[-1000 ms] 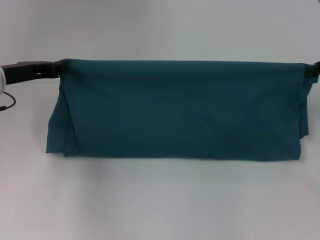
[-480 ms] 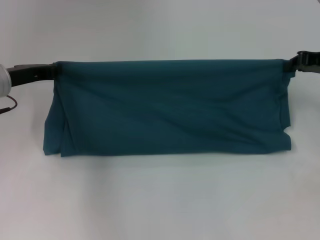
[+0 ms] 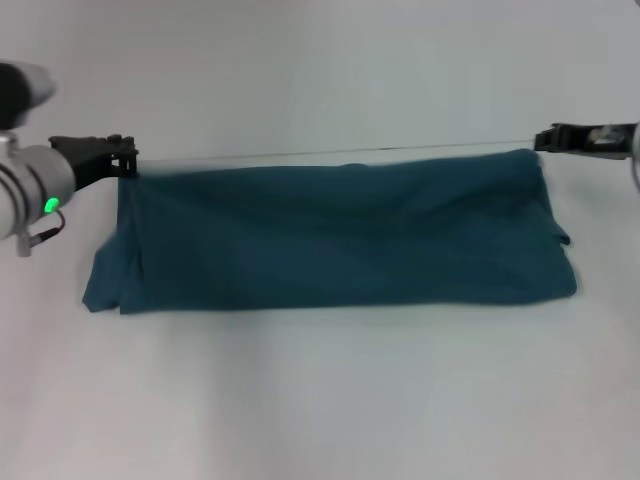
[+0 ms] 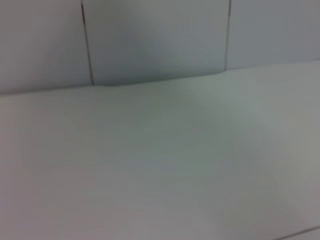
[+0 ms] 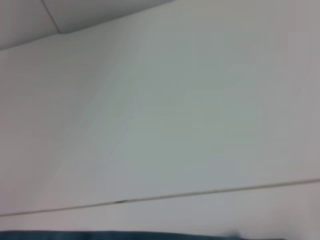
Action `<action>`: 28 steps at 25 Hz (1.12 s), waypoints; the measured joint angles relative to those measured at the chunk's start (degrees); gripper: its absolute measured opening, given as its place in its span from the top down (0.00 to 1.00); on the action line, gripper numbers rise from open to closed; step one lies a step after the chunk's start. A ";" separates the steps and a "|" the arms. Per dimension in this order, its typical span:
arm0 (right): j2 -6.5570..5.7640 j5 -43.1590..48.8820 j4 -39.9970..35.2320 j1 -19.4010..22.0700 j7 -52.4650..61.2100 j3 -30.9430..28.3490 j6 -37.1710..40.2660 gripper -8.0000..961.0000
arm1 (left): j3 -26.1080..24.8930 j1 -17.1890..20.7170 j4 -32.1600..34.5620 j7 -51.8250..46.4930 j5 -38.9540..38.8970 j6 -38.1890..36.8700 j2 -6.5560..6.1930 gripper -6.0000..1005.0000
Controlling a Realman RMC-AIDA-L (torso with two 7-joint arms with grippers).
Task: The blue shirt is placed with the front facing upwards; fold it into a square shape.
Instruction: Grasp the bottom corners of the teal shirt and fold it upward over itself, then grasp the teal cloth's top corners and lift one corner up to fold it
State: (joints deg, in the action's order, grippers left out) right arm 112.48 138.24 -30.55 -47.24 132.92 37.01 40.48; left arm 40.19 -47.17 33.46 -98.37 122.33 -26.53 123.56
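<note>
Now: blue shirt (image 3: 330, 240) lies on worktop (image 3: 330, 400), folded into long band | left pincer (image 3: 122, 158) at its far-left corner, grip unclear | right pincer (image 3: 545, 140) just off far-right corner, grip unclear | next fold: align short ends, keep edges square.

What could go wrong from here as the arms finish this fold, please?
The left gripper sits at the shirt top corner; if it pulls away snagged, the fold could drag open. The left end shows offset layers, so a square may come out uneven. The right gripper sits just beyond the other corner, and a low sweep back could ruffle that edge.
</note>
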 joint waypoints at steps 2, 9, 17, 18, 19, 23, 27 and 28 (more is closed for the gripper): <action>0.80 -0.01 -0.34 -0.08 -1.55 0.05 -1.87 0.84 | 1.37 -1.14 -1.72 1.94 -0.49 4.88 0.84 0.84; 2.27 -0.25 -4.06 0.76 -4.67 0.13 -5.20 0.68 | 2.62 -0.98 0.45 -0.74 -1.39 4.98 0.72 0.84; 6.80 -11.81 -17.11 8.81 -14.60 0.17 2.92 0.30 | 2.77 6.91 12.05 -20.18 1.08 -15.19 -0.54 0.42; 6.73 -13.17 -17.18 9.46 -15.31 0.17 3.97 0.26 | 2.78 7.53 13.00 -23.03 2.09 -17.48 -0.99 0.38; 6.63 -14.45 -17.22 10.09 -15.62 0.17 4.89 0.22 | 2.81 8.00 13.69 -26.10 3.61 -19.31 -1.44 0.36; 6.58 -16.23 -16.98 11.58 -15.82 0.17 6.51 0.09 | 2.88 8.50 14.90 -35.91 10.50 -24.48 -2.96 0.28; 6.81 -16.40 -16.79 12.24 -16.35 0.16 7.48 0.02 | 2.90 7.78 13.86 -39.22 15.51 -26.11 -3.25 0.20; 6.83 -16.43 -16.64 12.29 -16.36 0.16 7.70 0.02 | 2.87 7.51 13.19 -39.34 16.25 -25.93 -3.29 0.18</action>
State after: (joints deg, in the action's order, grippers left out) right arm 119.31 121.82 -47.20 -34.95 116.56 37.18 48.18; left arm 43.07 -39.65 46.65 -137.72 138.58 -52.47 120.27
